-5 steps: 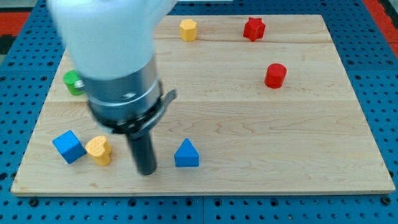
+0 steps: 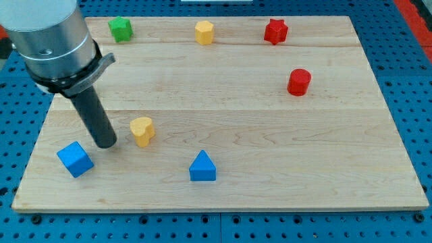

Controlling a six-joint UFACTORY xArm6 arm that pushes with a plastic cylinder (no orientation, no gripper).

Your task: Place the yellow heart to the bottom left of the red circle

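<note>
1. The arm carries no pincer; it ends in a straight dark rod, so nothing is held and there is no opening to report.
2. My tip (image 2: 106, 144) rests on the wooden board (image 2: 270, 142) in the lower left of the frame, below the grey cylindrical arm body that fills the upper left corner.
3. The yellow heart (image 2: 142, 130) lies just to the view's right of my tip, with a narrow gap visible between them.
4. The blue cube (image 2: 74, 159) sits below and to the left of my tip, near the board's lower left corner, close to the tip but apart from it.
5. The blue triangle (image 2: 202, 167) lies in the lower middle of the frame, to the lower right of the yellow heart and apart from it.
6. The red circle (image 2: 299, 82) stands in the upper right part of the frame, well apart from the yellow heart, which lies far to its lower left.
7. Along the board's top edge, from left to right: a green block (image 2: 120, 28), a yellow hexagon-like block (image 2: 204, 32), and a red star (image 2: 275, 31).
8. The board lies on a blue perforated table (image 2: 418, 101).
</note>
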